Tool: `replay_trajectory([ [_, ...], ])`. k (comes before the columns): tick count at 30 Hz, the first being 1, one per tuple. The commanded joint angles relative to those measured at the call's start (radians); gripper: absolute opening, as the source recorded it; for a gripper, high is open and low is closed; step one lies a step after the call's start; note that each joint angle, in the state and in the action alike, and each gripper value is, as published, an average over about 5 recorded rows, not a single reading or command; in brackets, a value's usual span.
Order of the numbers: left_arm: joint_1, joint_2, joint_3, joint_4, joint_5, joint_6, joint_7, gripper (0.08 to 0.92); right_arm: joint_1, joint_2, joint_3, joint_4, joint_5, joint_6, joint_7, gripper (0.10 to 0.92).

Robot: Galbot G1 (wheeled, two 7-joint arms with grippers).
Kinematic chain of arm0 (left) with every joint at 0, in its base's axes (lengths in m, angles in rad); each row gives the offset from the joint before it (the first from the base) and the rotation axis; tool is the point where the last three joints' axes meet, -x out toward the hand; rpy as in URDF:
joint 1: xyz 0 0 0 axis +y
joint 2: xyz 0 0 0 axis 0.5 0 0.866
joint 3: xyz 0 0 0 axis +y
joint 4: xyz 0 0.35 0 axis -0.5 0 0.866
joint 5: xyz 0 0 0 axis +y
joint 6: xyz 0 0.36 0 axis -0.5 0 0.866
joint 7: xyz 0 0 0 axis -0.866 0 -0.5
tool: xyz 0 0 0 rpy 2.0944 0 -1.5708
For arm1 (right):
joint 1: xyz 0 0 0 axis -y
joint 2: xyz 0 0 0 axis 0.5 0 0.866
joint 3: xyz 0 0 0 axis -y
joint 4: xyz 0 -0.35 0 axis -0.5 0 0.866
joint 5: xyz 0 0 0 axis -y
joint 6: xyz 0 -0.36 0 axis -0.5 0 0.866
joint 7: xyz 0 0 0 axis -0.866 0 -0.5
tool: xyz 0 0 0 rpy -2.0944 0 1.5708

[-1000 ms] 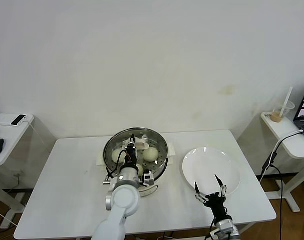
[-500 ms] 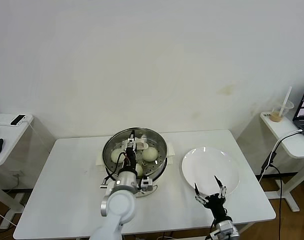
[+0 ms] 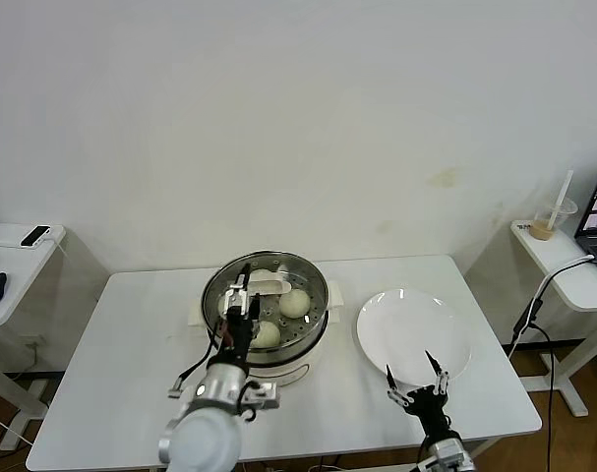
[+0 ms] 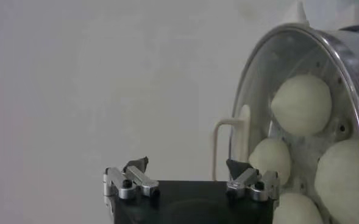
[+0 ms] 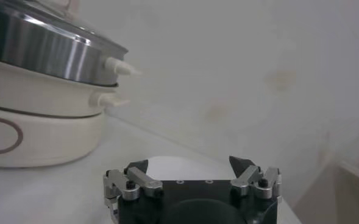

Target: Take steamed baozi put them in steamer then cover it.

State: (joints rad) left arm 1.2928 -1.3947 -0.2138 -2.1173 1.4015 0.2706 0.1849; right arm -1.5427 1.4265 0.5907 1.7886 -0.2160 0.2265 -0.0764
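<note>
The steamer (image 3: 318,317) stands mid-table on its white pot base (image 3: 296,371). The cover (image 3: 303,277), clear glass with a cream handle (image 3: 269,287), lies on it. Several baozi (image 3: 295,303) show through the glass, also in the left wrist view (image 4: 301,103). My left gripper (image 3: 237,293) is open and empty, over the steamer's left front rim, just off the handle (image 4: 243,131). My right gripper (image 3: 411,372) is open and empty, low at the front edge of the white plate (image 3: 416,320). The right wrist view shows the steamer (image 5: 39,52) and cover rim from the side.
The bare white plate lies right of the steamer. A side table (image 3: 8,261) with a phone and mouse stands at the far left. Another side table (image 3: 564,265) with a cup, a laptop and a hanging cable stands at the far right.
My left gripper has drawn back from the cover's handle toward the front left, and it has risen slightly. My right gripper has sunk slightly toward the table's front edge.
</note>
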Motion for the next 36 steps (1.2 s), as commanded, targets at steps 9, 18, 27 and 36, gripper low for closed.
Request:
replay_trajectory([
  [9, 0.455, 0.034, -0.525, -0.003, -1.248, -0.520, -0.389, 0.823, -0.034, -0.019, 0.011, 0.064, 0.078, -0.006, -0.017, 0.823],
  [18, 0.594, 0.005, -0.541, -0.031, -1.582, -0.504, -0.376, 0.823, -0.102, -0.051, 0.011, 0.110, 0.232, -0.092, -0.115, 0.823],
  [27, 0.646, -0.009, -0.527, 0.016, -1.642, -0.460, -0.356, 0.823, -0.120, -0.070, 0.003, 0.159, 0.317, -0.166, -0.140, 0.823],
  [36, 0.657, -0.045, -0.506, 0.005, -1.628, -0.399, -0.352, 0.823, -0.133, -0.087, -0.019, 0.183, 0.360, -0.224, -0.125, 0.823],
])
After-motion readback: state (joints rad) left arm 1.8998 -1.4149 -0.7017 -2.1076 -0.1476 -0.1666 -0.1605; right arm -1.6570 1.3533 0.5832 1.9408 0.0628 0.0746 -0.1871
